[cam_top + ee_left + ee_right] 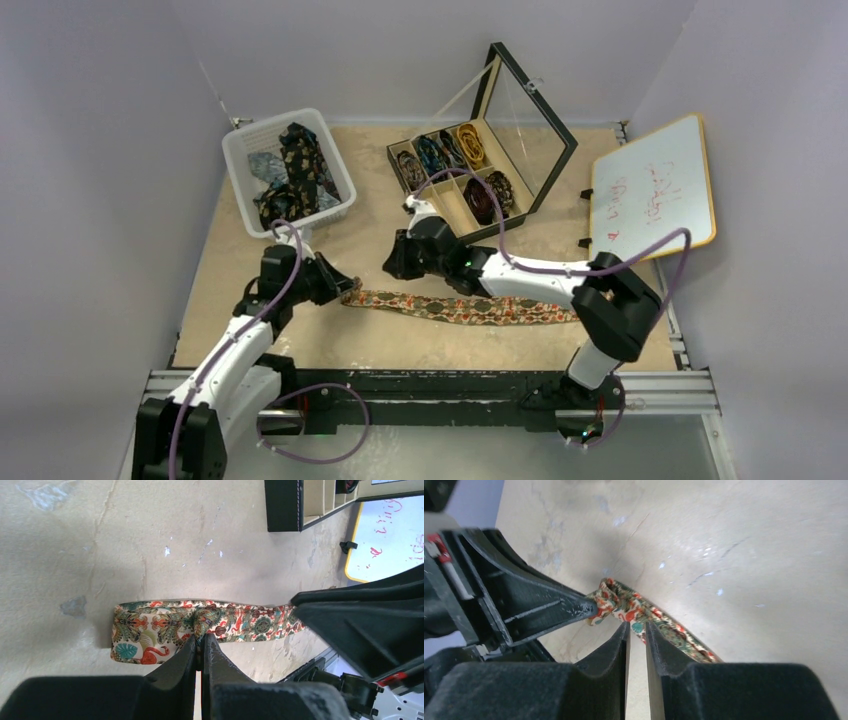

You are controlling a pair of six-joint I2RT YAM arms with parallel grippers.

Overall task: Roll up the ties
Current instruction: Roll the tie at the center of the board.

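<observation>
- Red handwriting runs across the whiteboard point(655, 190) propped at the right of the frame in the overhead view. The strokes are too small and blurred to read, and no brand or label can be made out elsewhere.
- A tan-orange tie point(465, 307) printed with red and teal figures lies flat on the worktop point(300, 345). Its long axis runs left to right across the middle of the frame, dipping slightly toward the right.
- The tie's left end points at the left end effector point(345, 290), and its far end stops below the right arm's elbow.
- In the left wrist view, the left end effector point(200, 642) is clamped tight on the tie point(150, 630), its fingers pinching the near edge. The fabric extends to either side across the frame.
- The right end effector point(393, 268) hangs just above the tie's left portion in the overhead view, close beside the left one.
- In its own wrist view, the right end effector point(636, 630) stands narrowly parted, with bare worktop showing through the slit. The tie point(624, 602) crosses just past its tips.
- At upper left, a white basket point(235, 150) holds loose ties point(300, 160) in dark patterns.
- At upper centre, a black box point(392, 152) stands with its lid raised, coiled ties point(470, 143) sitting in its compartments.
</observation>
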